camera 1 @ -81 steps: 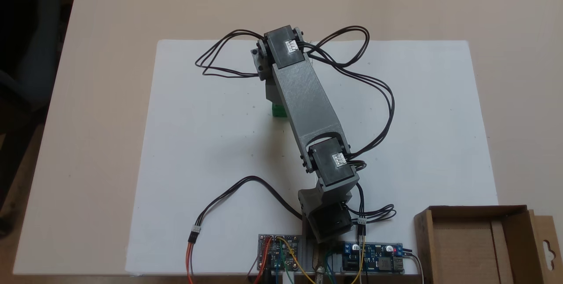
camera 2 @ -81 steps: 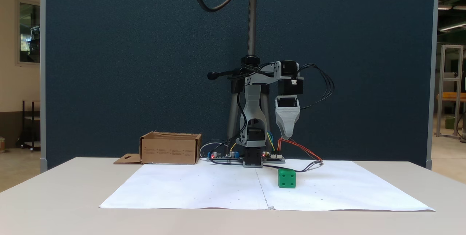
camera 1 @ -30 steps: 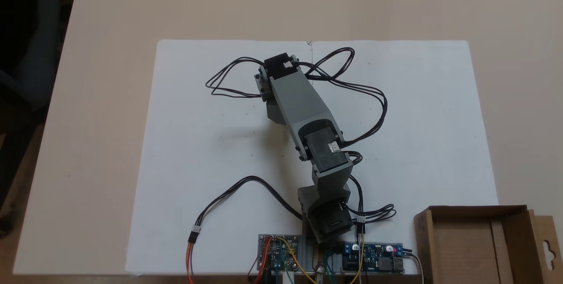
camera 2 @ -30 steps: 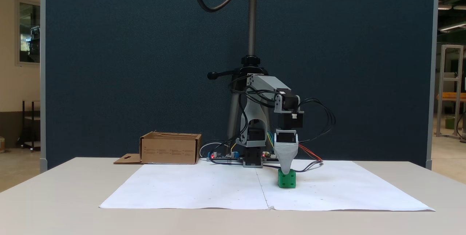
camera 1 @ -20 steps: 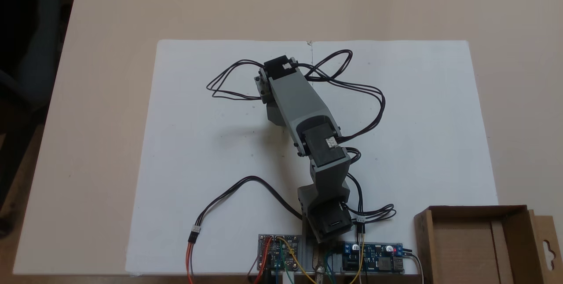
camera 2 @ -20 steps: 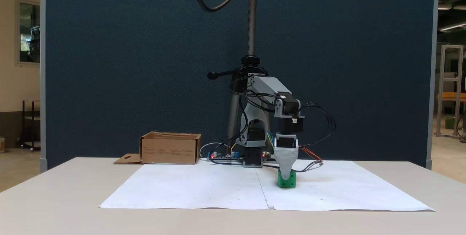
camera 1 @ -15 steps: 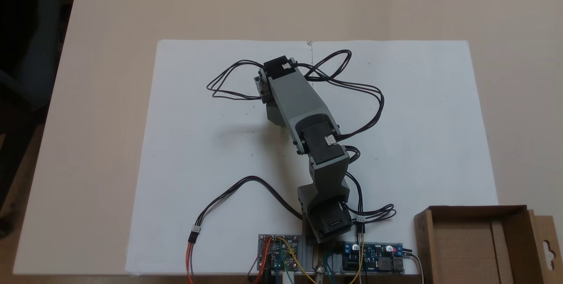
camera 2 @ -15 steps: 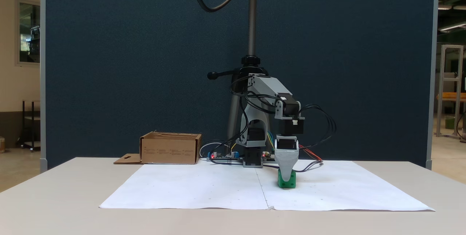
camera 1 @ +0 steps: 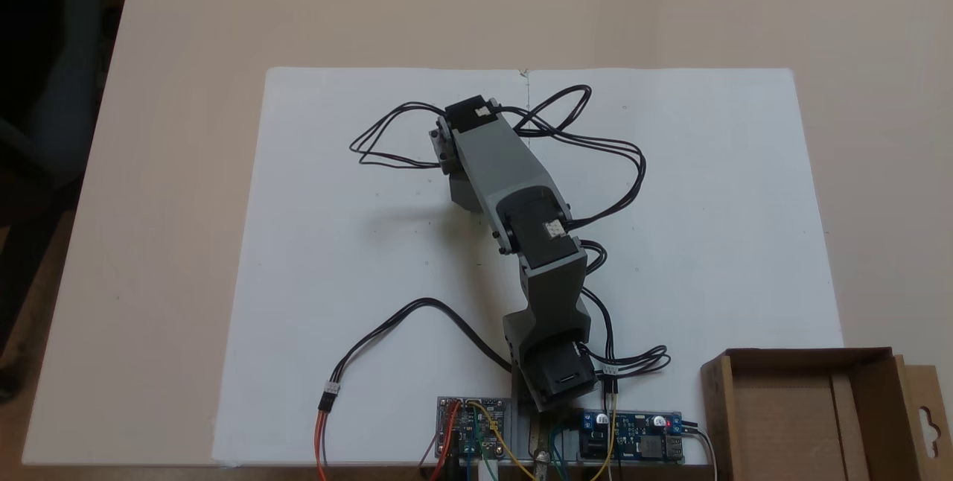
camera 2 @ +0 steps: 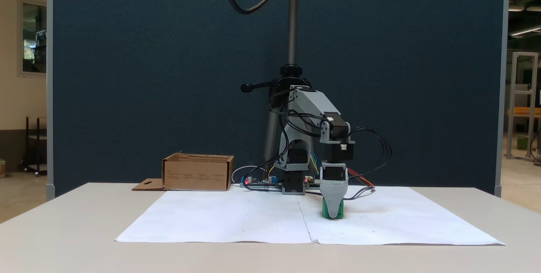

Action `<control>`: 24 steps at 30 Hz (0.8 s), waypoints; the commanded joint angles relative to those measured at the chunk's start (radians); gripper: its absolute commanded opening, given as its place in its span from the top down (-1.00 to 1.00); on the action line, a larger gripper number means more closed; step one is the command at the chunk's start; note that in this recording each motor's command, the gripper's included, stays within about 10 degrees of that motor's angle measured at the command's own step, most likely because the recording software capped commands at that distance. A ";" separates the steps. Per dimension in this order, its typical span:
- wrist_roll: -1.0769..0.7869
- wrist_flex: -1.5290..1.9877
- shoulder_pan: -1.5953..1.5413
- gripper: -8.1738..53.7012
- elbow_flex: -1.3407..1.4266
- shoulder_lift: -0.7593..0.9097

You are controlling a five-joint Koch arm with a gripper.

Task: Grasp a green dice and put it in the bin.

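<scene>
**Down on the paper: claw lowered over the green dice**

On the counter (camera 1: 171,168), seen from above in a fixed view, a large white sheet of paper (camera 1: 335,243) covers the middle. The grey arm (camera 1: 506,176) reaches from its base at the near edge out over the sheet, and its upper links hide whatever lies beneath its far end. Black cables (camera 1: 603,161) loop out on both sides of the arm. Two small circuit boards (camera 1: 633,444) sit by the base along the near edge. The bin (camera 1: 804,414), a brown cardboard box with low walls, stands at the near right corner of the counter in this view, with its keyhole flap lying to the right.

Facing the arm from the front, in a fixed view, the claw (camera 2: 333,214) points straight down and its tip reaches almost to the paper (camera 2: 232,222). The green dice (camera 2: 324,212) rests on the sheet, right of the sheet's middle crease, and shows as green slivers on either side of the claw tip, which covers most of its front. One grey finger is visible from this side, so I cannot tell whether the claw is clenched on the dice or released. The bin (camera 2: 198,172) stands well apart to the left, near the far edge of the counter (camera 2: 84,230), in front of a dark blue screen (camera 2: 148,74).
</scene>
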 commanded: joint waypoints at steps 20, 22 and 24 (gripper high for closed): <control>0.061 0.163 0.037 0.37 -0.120 0.029; 0.061 0.256 0.060 0.36 -0.217 0.029; 0.060 0.352 0.069 0.36 -0.328 0.029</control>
